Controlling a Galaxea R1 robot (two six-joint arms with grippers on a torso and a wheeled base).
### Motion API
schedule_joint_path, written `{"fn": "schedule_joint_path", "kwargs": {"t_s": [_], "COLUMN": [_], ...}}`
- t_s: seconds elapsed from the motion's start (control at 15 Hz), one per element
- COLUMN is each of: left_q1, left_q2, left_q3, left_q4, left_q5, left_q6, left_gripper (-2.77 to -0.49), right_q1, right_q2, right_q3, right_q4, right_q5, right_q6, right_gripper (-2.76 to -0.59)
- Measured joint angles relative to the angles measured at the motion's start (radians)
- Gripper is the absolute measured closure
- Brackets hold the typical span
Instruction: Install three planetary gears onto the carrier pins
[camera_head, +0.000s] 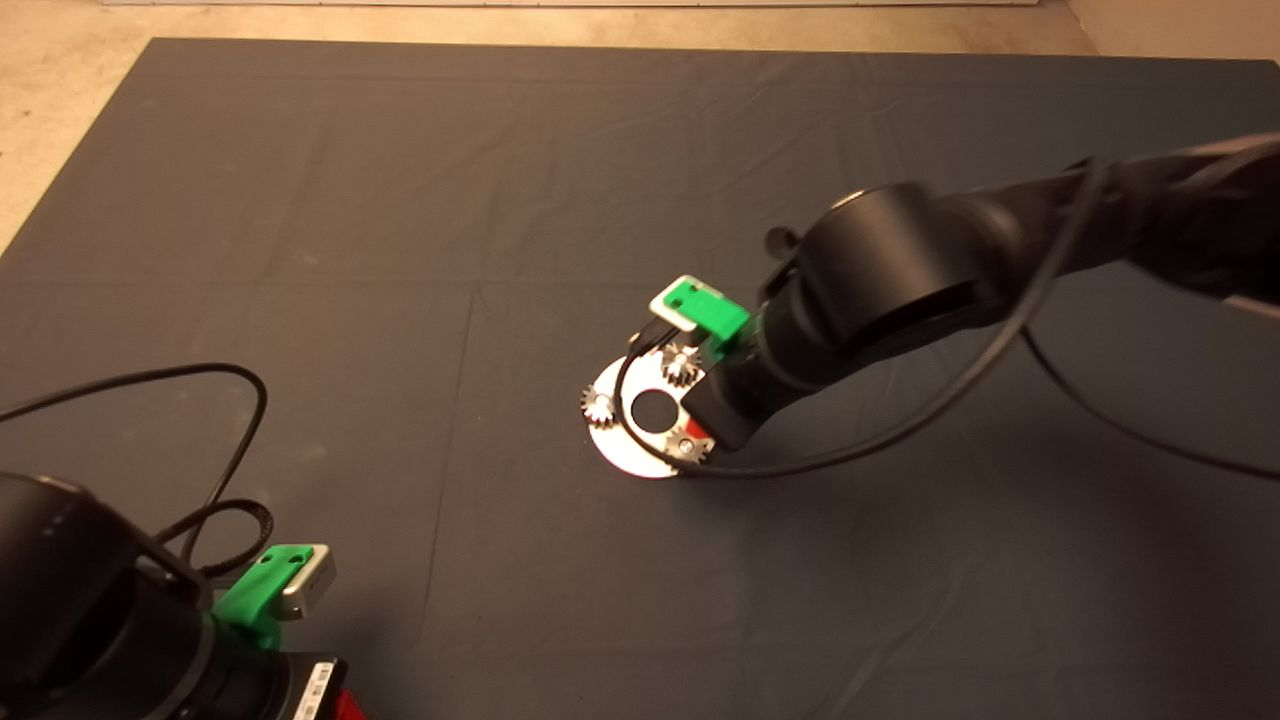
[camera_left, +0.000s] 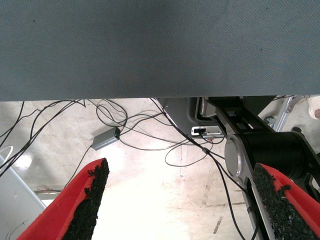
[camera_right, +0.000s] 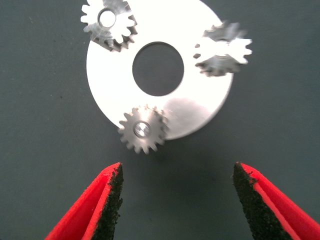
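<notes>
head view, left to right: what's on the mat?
Left end effector, parked at the lower left edge → left planetary gear → carrier plate → top planetary gear → right arm over the plate's right side.

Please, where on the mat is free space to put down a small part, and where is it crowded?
The mat is bare behind and left of the carrier plate, and in front of it. It is crowded at the plate, under the right gripper, and at the left gripper, parked at the near-left corner.

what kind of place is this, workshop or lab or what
Likely a robotics lab bench set up for assembly trials: a dark mat on a table, a round metal plate carrying three small gears, and loose cables on a bare concrete floor.
</notes>
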Motion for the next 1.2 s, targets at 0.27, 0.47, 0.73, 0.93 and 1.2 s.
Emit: {"fn": "schedule_joint_path", "kwargs": {"t_s": [0.27, 0.47, 0.73, 0.93, 1.2], "left_q1": [0.000, 0.000, 0.000, 0.000, 0.000], "left_q2": [0.001, 0.009, 0.021, 0.037, 0.053], "left_q3": [0.000, 0.000, 0.000, 0.000, 0.000], "left_q4": [0.020, 0.030, 0.035, 0.036, 0.035], "left_q5": [0.000, 0.000, 0.000, 0.000, 0.000], "left_q6": [0.006, 0.008, 0.009, 0.009, 0.007], "left_gripper": [-2.19, -2.35, -2.47, -2.62, -2.76], "right_q1": [0.027, 0.013, -0.115, -0.134, -0.146], "right_q2": [-0.306, -0.469, -0.539, -0.584, -0.587], "right_q3": [0.161, 0.326, 0.409, 0.427, 0.442], "right_q4": [0.080, 0.114, 0.142, 0.165, 0.185], "right_q5": [-0.006, -0.017, -0.001, -0.011, -0.008], "right_q6": [0.230, 0.466, 0.555, 0.566, 0.583], "right_gripper": [-1.83, -1.94, -2.09, -2.27, -2.42]}}
